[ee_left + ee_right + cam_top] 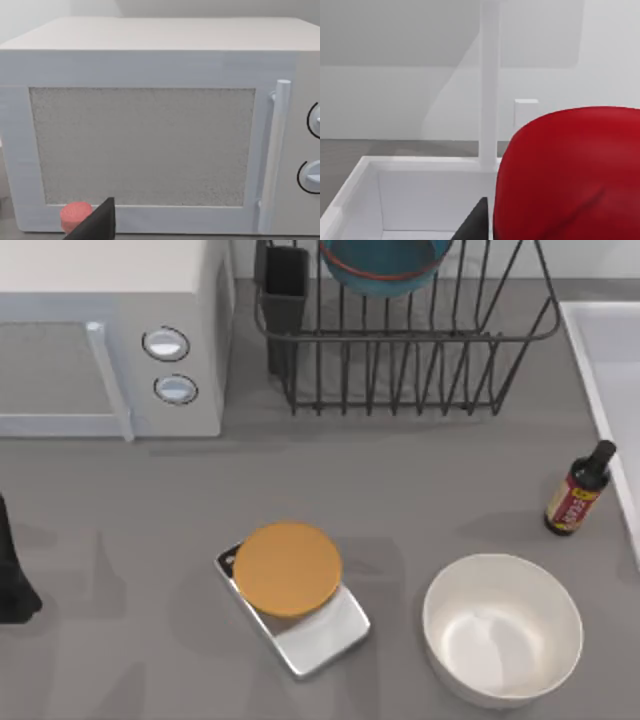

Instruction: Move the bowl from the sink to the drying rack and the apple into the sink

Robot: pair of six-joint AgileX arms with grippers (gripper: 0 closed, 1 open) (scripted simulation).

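Even, bright, diffuse light throughout. On the grey worktop (420,480) soft shadows lie beside the white bowl (502,628), the sauce bottle (577,490) and under the drying rack (400,335). Faint sheen on the scale's steel base (320,635). In the right wrist view the apple (570,175) looms close, softly blurred.

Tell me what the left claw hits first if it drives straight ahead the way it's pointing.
Most likely the microwave: in the left wrist view its door sits square ahead of the left claw. A small red object lies low in front and might be clipped first; depth is unclear.
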